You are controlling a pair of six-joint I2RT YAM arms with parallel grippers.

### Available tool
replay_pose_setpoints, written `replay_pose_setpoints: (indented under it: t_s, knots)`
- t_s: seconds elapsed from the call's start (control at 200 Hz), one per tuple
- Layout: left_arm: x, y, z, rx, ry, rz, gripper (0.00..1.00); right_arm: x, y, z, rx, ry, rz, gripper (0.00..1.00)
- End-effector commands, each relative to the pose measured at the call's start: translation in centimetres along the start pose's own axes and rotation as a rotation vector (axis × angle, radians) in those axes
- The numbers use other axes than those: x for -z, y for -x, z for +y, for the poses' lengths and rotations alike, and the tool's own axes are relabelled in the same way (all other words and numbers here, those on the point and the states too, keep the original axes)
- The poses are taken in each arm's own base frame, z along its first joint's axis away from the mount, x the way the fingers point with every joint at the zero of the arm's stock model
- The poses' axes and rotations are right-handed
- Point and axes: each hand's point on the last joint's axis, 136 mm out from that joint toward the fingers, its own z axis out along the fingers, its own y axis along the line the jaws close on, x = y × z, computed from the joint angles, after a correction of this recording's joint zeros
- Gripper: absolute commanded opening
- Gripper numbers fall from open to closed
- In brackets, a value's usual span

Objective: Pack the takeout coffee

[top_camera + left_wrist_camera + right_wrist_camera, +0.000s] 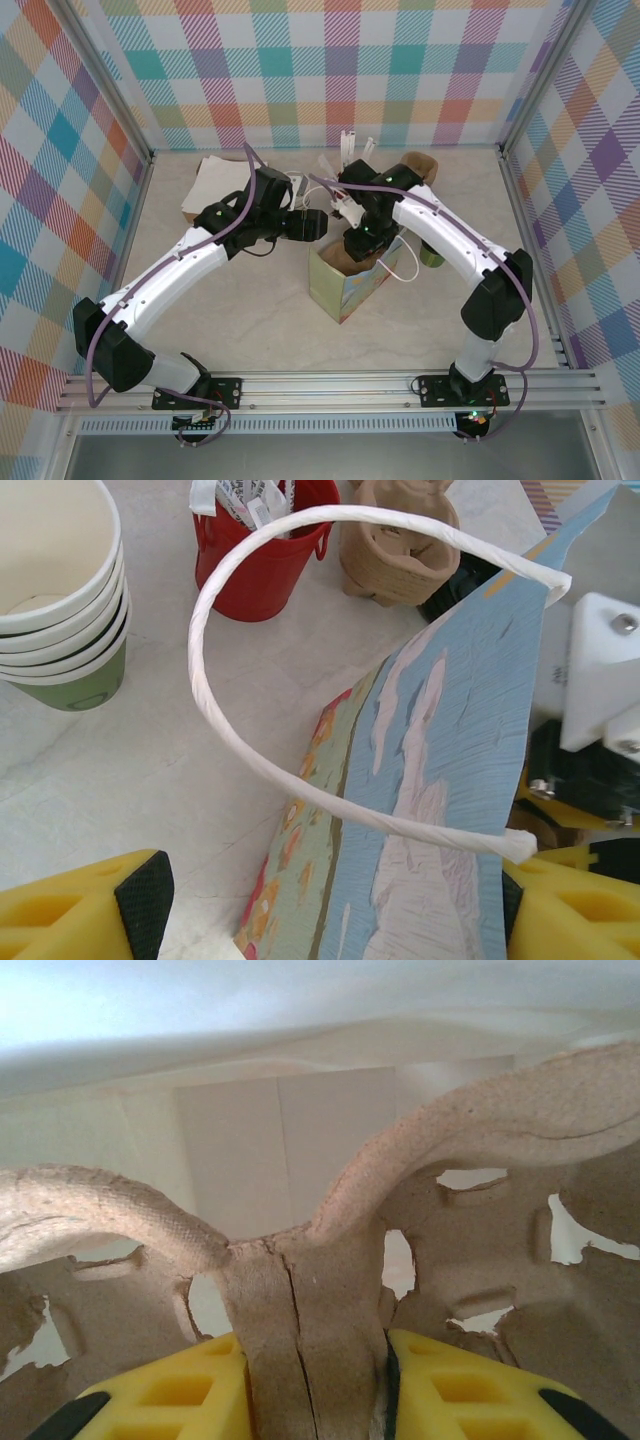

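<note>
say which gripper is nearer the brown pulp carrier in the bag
Right. The right gripper pinches the brown pulp cup carrier; the left gripper stands open by the printed paper bag.

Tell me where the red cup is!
In the left wrist view, the red cup stands top middle, between the stacked paper cups and the brown pulp tray.

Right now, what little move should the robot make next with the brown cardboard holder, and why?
Probably lower it a bit deeper into the bag, then let go. The right gripper is shut on the cardboard holder at its middle post, with the bag's white inner walls behind it, so it seems not yet set down.
</note>
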Motion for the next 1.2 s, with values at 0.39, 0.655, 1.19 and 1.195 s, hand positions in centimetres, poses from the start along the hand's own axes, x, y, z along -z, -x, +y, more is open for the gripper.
replay_pose_setpoints:
  t_s: [0.39,0.655,1.19,1.195]
  knots:
    - [3.6,1.2,-0.5,0.003,-0.010,-0.079,0.80,-2.5,-1.2,-0.1,0.065,-0.006,0.109,0.35]
    - [5.8,0.9,-0.1,0.010,0.006,-0.102,0.81,-3.2,-1.5,-0.8,0.093,-0.037,0.136,0.35]
    - [2.1,-0.9,-3.1,0.089,-0.177,0.027,0.73,-3.9,-1.6,-0.6,0.091,-0.026,0.137,0.35]
    - [2.1,-0.9,-3.1,0.090,-0.177,0.027,0.73,-3.9,-1.7,-0.7,0.091,-0.027,0.137,0.35]
